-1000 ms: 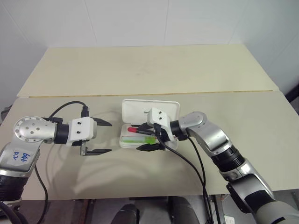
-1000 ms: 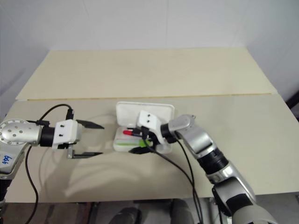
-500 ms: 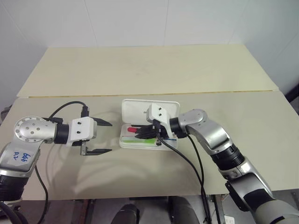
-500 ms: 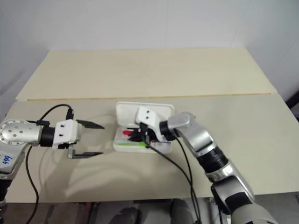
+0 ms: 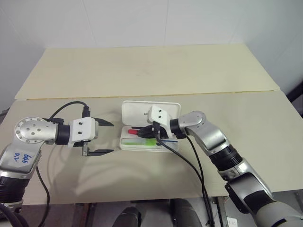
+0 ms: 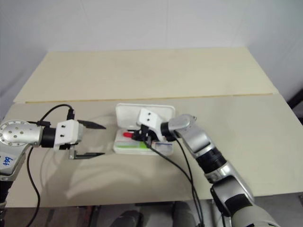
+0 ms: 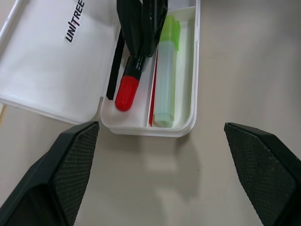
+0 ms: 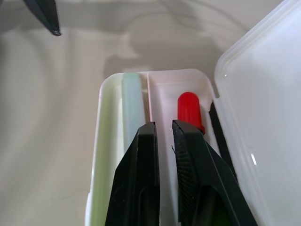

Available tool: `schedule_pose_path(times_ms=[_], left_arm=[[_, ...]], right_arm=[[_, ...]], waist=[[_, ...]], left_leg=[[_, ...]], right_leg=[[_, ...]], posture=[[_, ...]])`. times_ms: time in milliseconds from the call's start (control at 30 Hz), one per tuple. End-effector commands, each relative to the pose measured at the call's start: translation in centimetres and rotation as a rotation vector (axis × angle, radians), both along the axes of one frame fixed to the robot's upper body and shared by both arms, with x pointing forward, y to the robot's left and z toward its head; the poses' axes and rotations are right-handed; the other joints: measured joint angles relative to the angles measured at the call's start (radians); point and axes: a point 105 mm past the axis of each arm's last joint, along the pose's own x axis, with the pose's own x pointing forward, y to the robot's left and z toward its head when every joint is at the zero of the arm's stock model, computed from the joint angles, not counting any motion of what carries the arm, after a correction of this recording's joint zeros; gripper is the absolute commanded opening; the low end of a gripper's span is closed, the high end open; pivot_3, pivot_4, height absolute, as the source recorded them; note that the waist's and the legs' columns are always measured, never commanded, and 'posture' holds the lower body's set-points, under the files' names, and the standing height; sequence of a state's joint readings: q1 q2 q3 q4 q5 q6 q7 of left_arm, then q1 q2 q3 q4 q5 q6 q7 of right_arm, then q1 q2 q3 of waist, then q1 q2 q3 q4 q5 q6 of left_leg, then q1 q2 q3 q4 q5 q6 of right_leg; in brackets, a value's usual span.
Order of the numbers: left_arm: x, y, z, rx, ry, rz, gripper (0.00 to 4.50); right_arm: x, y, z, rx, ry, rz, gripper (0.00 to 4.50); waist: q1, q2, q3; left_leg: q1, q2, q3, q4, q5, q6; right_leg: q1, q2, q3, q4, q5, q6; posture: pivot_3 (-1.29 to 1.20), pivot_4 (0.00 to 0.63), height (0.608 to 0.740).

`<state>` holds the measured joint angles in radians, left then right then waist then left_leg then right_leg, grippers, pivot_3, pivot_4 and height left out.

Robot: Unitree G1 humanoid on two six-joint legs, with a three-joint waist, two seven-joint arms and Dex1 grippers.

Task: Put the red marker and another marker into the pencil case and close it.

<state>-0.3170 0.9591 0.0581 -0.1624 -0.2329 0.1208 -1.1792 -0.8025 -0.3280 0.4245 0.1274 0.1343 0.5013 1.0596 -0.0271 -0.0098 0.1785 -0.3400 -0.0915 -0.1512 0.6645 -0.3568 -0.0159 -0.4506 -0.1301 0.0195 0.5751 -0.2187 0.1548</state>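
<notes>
Inside the flat white plastic pencil case [image 7: 188, 70], slim red-capped marker [image 7: 128, 84] and mint-green highlighter [image 7: 165, 80] lay ready; right gripper [image 8: 164, 134], fingers nearly closed and empty, hovered above; left gripper [image 5: 107, 137] waited spread at nine o'clock.

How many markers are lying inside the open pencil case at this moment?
2. The red marker lies in the compartment next to the lid; the green highlighter lies in the outer compartment. The right hand covers part of the pencil case, so another could be hidden.

A bare test room is showing here: pale table [image 5: 142, 71] standing against blank white walls [image 5: 142, 21] (no furnishings around).
</notes>
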Motion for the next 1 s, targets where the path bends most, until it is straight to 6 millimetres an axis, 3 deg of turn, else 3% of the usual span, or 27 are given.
schedule_pose_path(times_ms=[33,467,1000], left_arm=[[0.1,-0.3,0.8,-0.003,-0.037,-0.009,4.50],[0.2,-0.4,0.9,-0.002,-0.042,-0.015,4.50],[0.1,-0.5,1.0,-0.005,-0.048,-0.011,4.50]], right_arm=[[-0.6,0.2,0.8,0.007,-0.027,0.045,0.60],[-1.7,-0.2,0.1,-0.031,0.000,0.090,0.60],[0.4,0.2,0.9,0.011,-0.060,0.010,0.60]], waist=[[-0.001,0.000,0.000],[-0.001,0.000,0.000],[-0.001,0.000,0.000]], left_leg=[[0.000,0.000,0.000,0.000,0.000,0.000],[0.000,0.000,0.000,0.000,0.000,0.000],[0.000,0.000,0.000,0.000,0.000,0.000]], right_leg=[[0.000,0.000,0.000,0.000,0.000,0.000],[-0.001,0.000,0.000,0.000,0.000,0.000],[-0.002,0.000,0.000,0.001,0.000,0.000]], posture=[[0.00,0.150,0.740],[0.00,0.150,0.740],[0.00,0.150,0.740]])
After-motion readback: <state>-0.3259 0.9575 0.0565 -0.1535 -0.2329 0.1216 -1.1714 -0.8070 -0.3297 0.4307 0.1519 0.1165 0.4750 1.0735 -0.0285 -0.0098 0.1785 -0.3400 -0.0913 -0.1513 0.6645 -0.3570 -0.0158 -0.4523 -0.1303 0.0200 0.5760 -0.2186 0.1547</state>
